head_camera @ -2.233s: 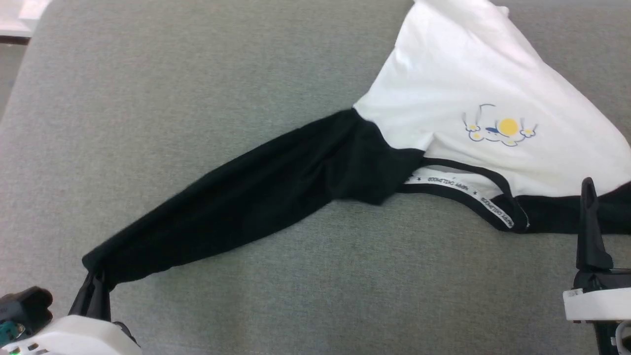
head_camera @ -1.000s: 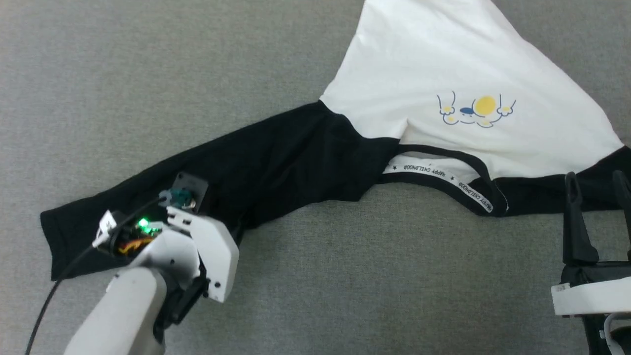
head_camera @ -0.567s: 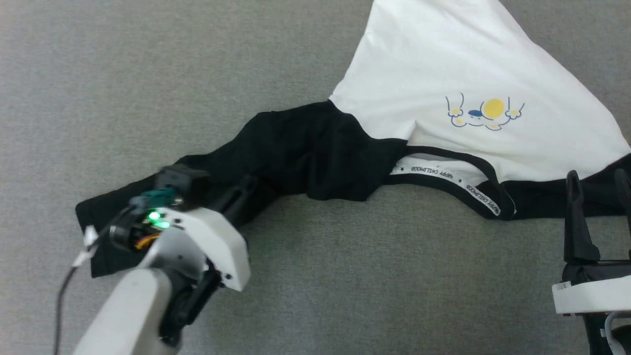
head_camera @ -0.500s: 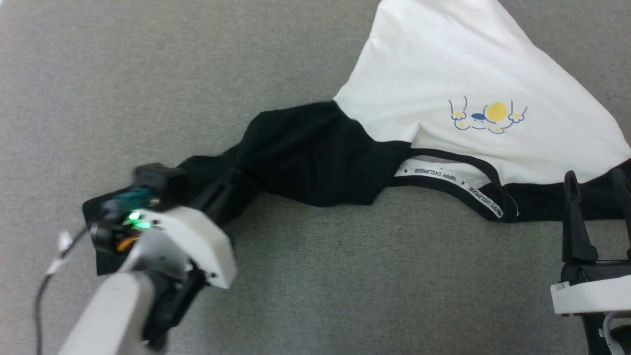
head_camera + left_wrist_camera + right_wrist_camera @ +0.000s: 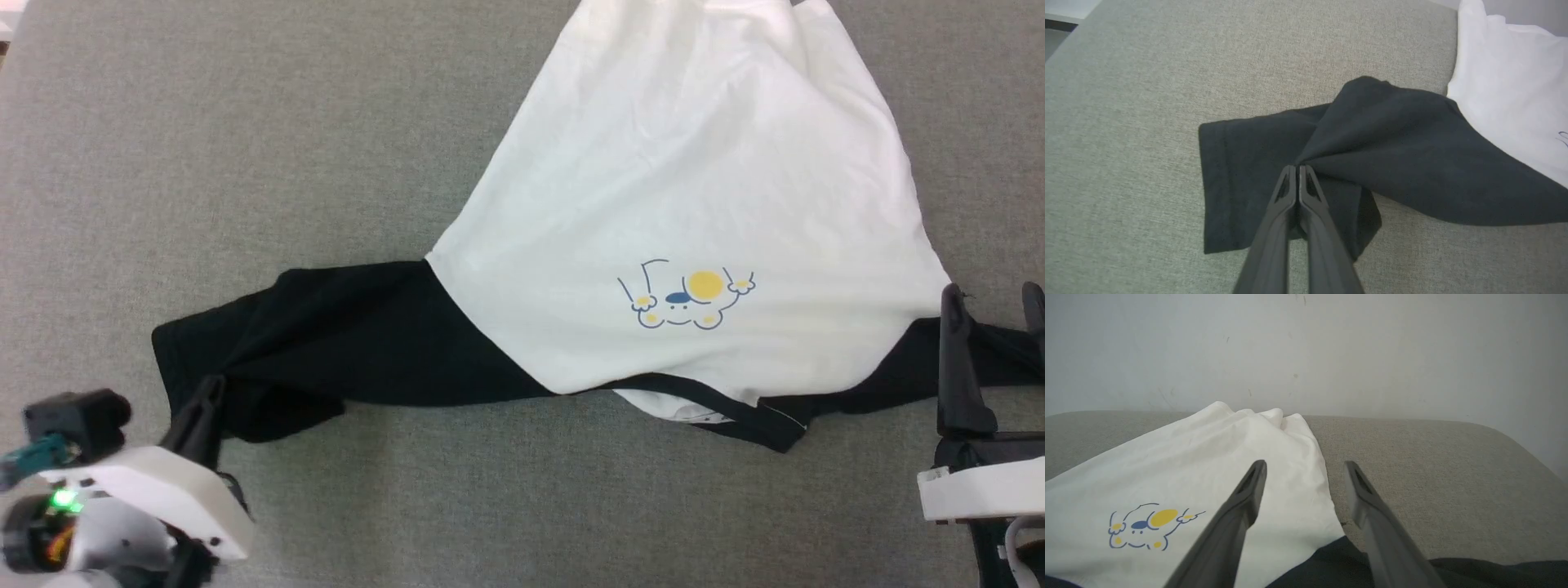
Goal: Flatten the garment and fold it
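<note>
1. At the lower left of the head view, the left pincer (image 5: 211, 390) is clamped tight on the left-side sleeve (image 5: 343, 343), a black one. In the left wrist view the cloth gathers into a pinch at the tips. The cuff (image 5: 1220, 183) lies doubled on the grey table (image 5: 163, 163) just beside them.
2. Across the middle, the garment (image 5: 694, 188) lies on the table with its white body reaching to the top edge of the frame. The small print (image 5: 686, 298) faces up and the black neck trim (image 5: 735, 408) points toward the bottom edge. The body narrows and bunches toward the top, so it is not yet flat.
3. At the lower right, the right pincer (image 5: 992, 298) stands wide with nothing between its fingers. It straddles the right-side sleeve (image 5: 898, 384); whether it touches the cloth I cannot tell.
4. The step in hand looks like flattening, with one sleeve held for drawing outward. Folding has not begun.
5. Next, the left pincer likely needs to open and let go of its sleeve, while the right one stays open. The left one could then close again, to take out the slack. The left grip sits on a gathered bunch, so a twist in that sleeve may need smoothing afterward.
</note>
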You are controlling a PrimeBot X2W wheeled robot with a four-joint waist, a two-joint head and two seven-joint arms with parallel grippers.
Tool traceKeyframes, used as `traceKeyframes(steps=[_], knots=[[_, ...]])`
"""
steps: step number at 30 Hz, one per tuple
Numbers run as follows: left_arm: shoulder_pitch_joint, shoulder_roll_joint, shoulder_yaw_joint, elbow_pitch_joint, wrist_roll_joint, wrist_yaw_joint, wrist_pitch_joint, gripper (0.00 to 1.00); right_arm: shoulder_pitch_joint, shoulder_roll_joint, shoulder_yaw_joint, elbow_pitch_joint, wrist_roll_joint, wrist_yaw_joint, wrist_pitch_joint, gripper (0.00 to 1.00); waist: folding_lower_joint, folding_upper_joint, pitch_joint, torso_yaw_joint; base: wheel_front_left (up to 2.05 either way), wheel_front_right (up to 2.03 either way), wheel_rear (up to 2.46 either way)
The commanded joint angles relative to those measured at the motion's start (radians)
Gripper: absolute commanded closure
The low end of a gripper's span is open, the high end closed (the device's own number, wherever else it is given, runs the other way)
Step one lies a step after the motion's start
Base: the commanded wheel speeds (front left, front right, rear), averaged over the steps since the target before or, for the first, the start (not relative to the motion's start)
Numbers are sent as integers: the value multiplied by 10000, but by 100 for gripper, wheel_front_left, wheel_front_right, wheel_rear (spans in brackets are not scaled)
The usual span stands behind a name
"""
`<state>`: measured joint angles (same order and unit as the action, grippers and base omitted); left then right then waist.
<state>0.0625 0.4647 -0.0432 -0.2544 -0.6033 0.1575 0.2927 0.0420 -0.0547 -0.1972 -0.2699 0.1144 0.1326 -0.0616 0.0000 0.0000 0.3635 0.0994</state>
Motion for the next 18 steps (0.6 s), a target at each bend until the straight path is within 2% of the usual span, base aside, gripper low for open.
traceKeyframes(steps=[1, 2, 4, 6, 7, 12, 15, 18], knots=[[-94, -249, -190, 293, -105, -124, -110, 100, -53, -6, 13, -65, 14, -19, 66, 0, 0, 0, 25, -7, 0, 0, 0], [-180, -384, -363, 510, -142, -191, -126, 100, -84, -21, 49, -72, 17, -19, 89, 0, 0, 0, 32, -17, 0, 0, 0], [-394, -639, -721, 1034, -154, -369, -226, 77, -140, -39, 121, -76, 41, -19, 126, 0, 0, 0, 37, -48, 0, 0, 0], [-617, -899, -1004, 1583, -184, -549, -387, 64, -156, -63, 176, -59, 56, -19, 151, 0, 0, 0, 14, -90, 0, 0, 0], [-721, -1001, -1088, 1816, -175, -611, -508, 0, -153, -68, 179, -48, 59, -19, 155, 0, 0, 0, -2, -119, 0, 0, 0], [-970, -1291, -1040, 1964, -225, -790, -1256, 0, -77, -48, 118, 34, 82, -19, 116, 0, 0, 0, -176, -303, 0, 0, 0], [-1022, -1341, -757, 881, -417, -772, -1523, 0, -7, -24, 95, 85, 106, -19, 77, 0, 0, 0, -310, -427, 0, 0, 0], [-1142, -1075, -711, -752, -426, -689, -1077, 0, 37, 0, 124, 132, 142, -19, 36, 0, 0, 0, -385, -562, 0, 0, 0]])
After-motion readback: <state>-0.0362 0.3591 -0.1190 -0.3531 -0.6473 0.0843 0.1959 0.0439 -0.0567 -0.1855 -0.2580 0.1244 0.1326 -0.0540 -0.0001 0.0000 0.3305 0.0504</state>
